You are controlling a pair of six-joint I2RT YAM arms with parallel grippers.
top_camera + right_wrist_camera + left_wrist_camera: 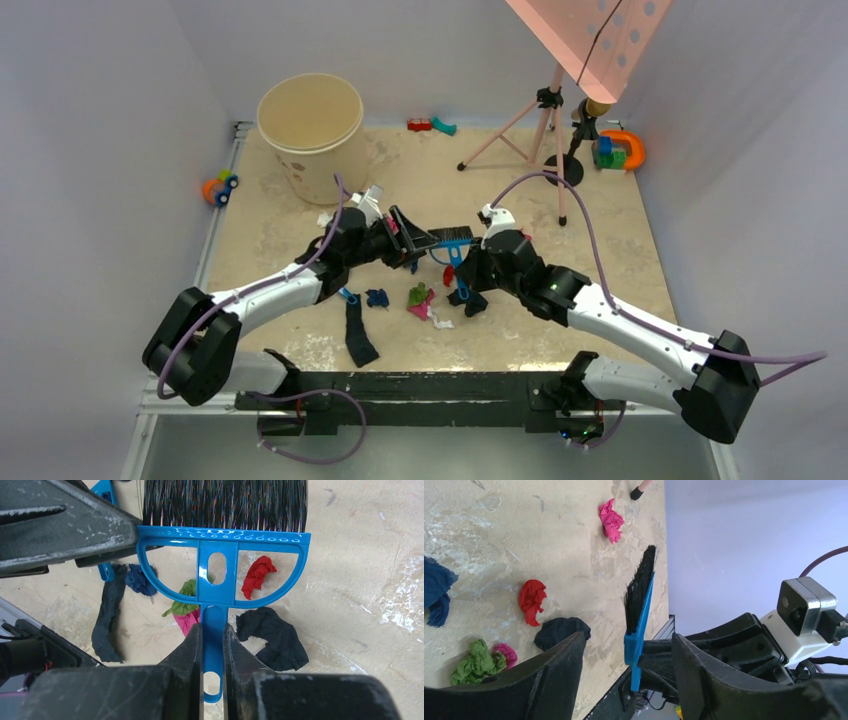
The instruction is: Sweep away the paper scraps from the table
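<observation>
**Brush in grip, scraps not yet swept**

Top: R gripper carries the hand brush just behind the paper scraps, prob. lined up for a stroke. Scraps lie centre-front on the table, betw. the arms. L gripper sits beside the bristles.

L wrist: fingers wide apart, the brush betw. them. Scraps are crumpled wads: red, green, pink, navy.

R wrist: fingers clamped on the brush handle, bristles pointing away. A black strip lies flat.

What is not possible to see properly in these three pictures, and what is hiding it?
Right wrist view: the top edge cuts off the bristle tips of the brush, so their contact with the table cannot be told.
Left wrist view: the left edge cuts off part of the navy scrap.
Top view: the right pincer is too small and dark to show its grip.
</observation>
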